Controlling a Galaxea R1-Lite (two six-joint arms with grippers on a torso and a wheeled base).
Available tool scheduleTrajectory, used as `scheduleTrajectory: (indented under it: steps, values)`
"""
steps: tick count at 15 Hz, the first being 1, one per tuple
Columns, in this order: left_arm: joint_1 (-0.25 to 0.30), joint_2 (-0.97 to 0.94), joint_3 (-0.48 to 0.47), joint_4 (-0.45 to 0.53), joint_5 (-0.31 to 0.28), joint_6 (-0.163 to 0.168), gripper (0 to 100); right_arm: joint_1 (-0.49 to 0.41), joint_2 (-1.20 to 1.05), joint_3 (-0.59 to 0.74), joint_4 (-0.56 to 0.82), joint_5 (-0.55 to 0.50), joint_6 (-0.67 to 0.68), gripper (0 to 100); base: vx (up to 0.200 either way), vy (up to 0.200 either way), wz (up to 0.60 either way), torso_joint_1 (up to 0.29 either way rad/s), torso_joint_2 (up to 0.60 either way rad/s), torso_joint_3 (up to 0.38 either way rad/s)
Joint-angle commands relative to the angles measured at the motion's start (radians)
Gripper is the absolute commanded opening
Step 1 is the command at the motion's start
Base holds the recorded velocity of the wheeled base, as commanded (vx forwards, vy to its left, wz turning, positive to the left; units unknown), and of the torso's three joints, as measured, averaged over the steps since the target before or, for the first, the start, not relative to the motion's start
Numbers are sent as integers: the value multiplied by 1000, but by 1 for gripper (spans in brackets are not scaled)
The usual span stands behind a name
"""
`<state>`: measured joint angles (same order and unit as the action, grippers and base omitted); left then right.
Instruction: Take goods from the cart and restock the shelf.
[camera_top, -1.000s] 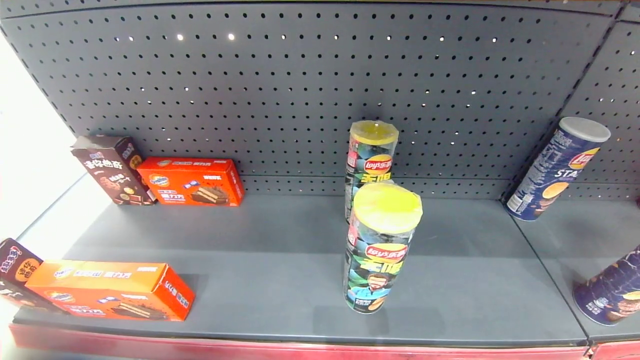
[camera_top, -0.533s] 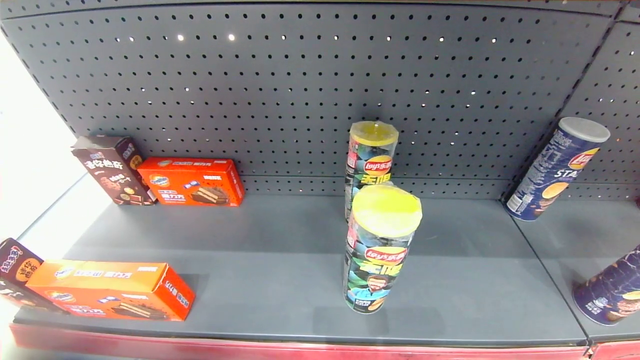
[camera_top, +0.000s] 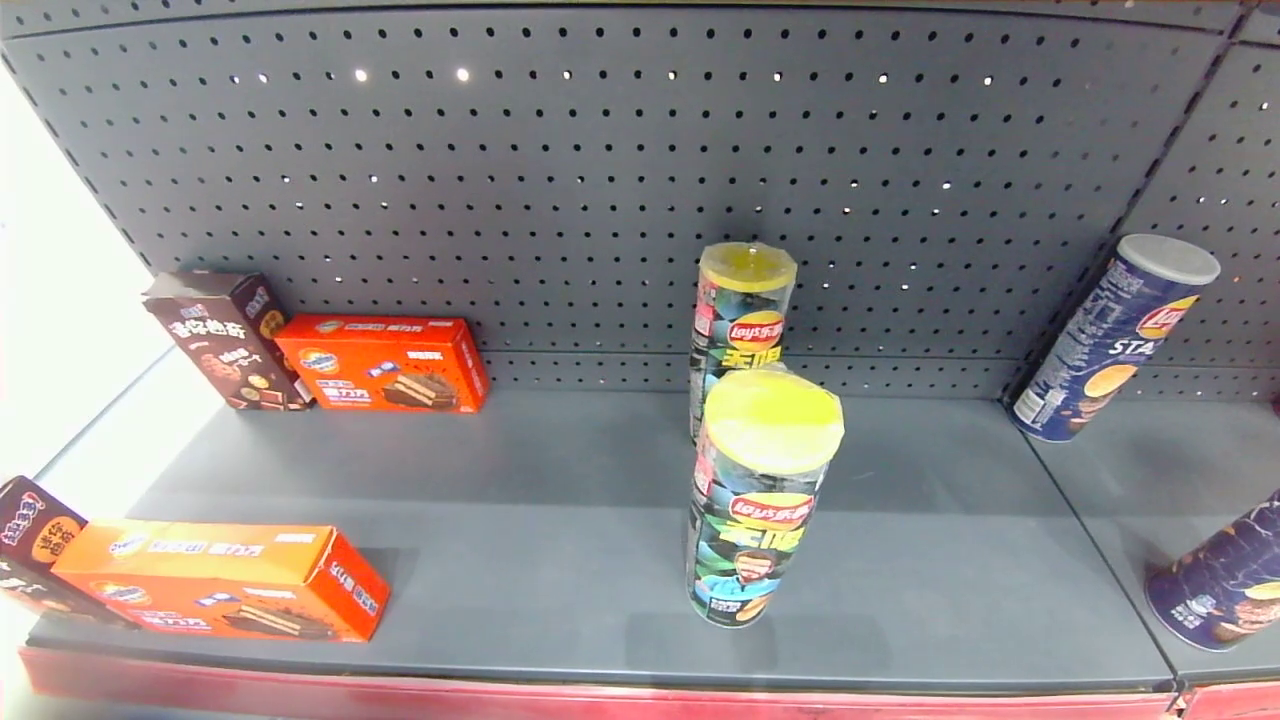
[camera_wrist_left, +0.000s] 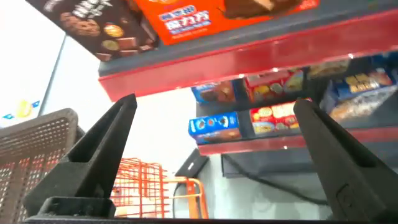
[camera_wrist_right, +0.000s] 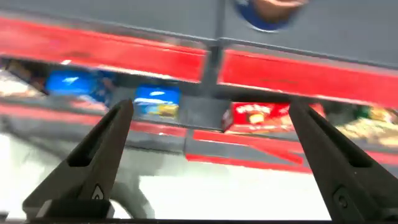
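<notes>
Left end effector (camera_wrist_left: 214, 102) and right end effector (camera_wrist_right: 210, 104) are being held open, empty; seemingly, a fresh pick from the cart (camera_wrist_left: 148, 179) is being called for.

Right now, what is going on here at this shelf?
Nothing is being handled at this moment. The left pincer and the right pincer are both open and empty, in front of the shelving. On the shelf the front yellow-lidded can stands before the rear yellow-lidded can, with orange boxes at the left and blue cans at the right.
</notes>
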<state>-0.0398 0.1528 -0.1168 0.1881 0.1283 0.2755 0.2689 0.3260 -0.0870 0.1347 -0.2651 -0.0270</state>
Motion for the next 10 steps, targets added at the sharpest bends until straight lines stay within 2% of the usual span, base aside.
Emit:
scheduleTrajectory:
  steps: [1, 2, 3, 4, 5, 6, 7, 8, 9, 10]
  values:
    - [46, -137, 2, -1, -3, -16, 100, -117, -220, 3, -3, 1, 6, 100, 0, 0, 0, 0, 0, 0]
    - [41, -153, 2, 1, -1, -30, 100, -117, -237, 16, -24, -29, 32, 100, 0, 0, 0, 0, 0, 0]
    - [41, -153, 3, 1, -1, -47, 100, -117, -234, 53, -112, -92, 64, 100, 0, 0, 0, 0, 0, 0]
    - [41, -153, 3, 1, -1, -49, 100, -109, -234, 64, -145, -92, 73, 100, 0, 0, 0, 0, 0, 0]
    - [41, -153, 3, -1, -3, -47, 100, -65, -232, 72, -148, -8, 82, 100, 0, 0, 0, 0, 0, 0]
    - [41, -153, 2, -1, -7, -52, 100, 7, -249, 87, -147, 234, 81, 100, 0, 0, 0, 0, 0, 0]
    - [41, -153, 3, 1, -10, -61, 100, 55, -300, 87, -139, 264, 38, 100, 0, 0, 0, 0, 0, 0]
    - [41, -153, 3, -1, -10, -64, 100, 62, -301, 87, -139, 265, 33, 100, 0, 0, 0, 0, 0, 0]
    - [41, -153, 3, -1, -9, -85, 100, 64, -303, 87, -136, 250, 30, 100, 0, 0, 0, 0, 0, 0]
    - [41, -153, 3, 1, -7, -88, 100, 4, -291, 87, -135, 237, 33, 100, 0, 0, 0, 0, 0, 0]
